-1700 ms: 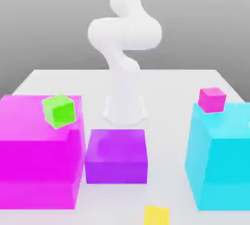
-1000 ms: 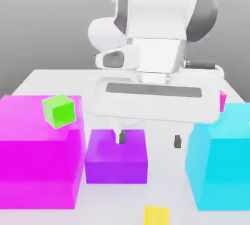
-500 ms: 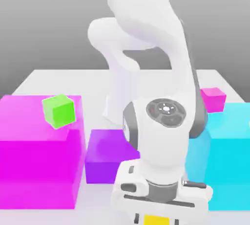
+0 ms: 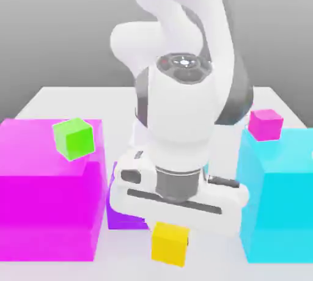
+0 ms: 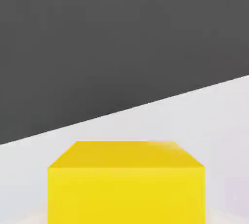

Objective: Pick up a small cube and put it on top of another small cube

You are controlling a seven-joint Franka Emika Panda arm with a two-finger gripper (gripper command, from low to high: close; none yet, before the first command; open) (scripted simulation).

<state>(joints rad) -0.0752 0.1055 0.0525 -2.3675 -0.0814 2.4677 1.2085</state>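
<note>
The small yellow cube [image 4: 170,244] hangs clear of the white table [image 4: 61,99], near its front edge, just below the white hand. My gripper [image 4: 170,234] is shut on it. In the hand view the yellow cube [image 5: 126,181] sits close up, with pale table surface [image 5: 219,121] behind it. A small green cube [image 4: 74,138] rests tilted on the big magenta block [image 4: 49,200] at the exterior view's left. A small pink cube [image 4: 265,123] sits on the big cyan block [image 4: 278,200] at the exterior view's right.
A purple block [image 4: 125,212] stands between the magenta and cyan blocks, mostly hidden behind the hand. The arm's white base and links rise behind it at the middle of the table.
The gripper has shut on the yellow cube and lifted it off the table front. The hand has risen and now stands in front of the purple block.
</note>
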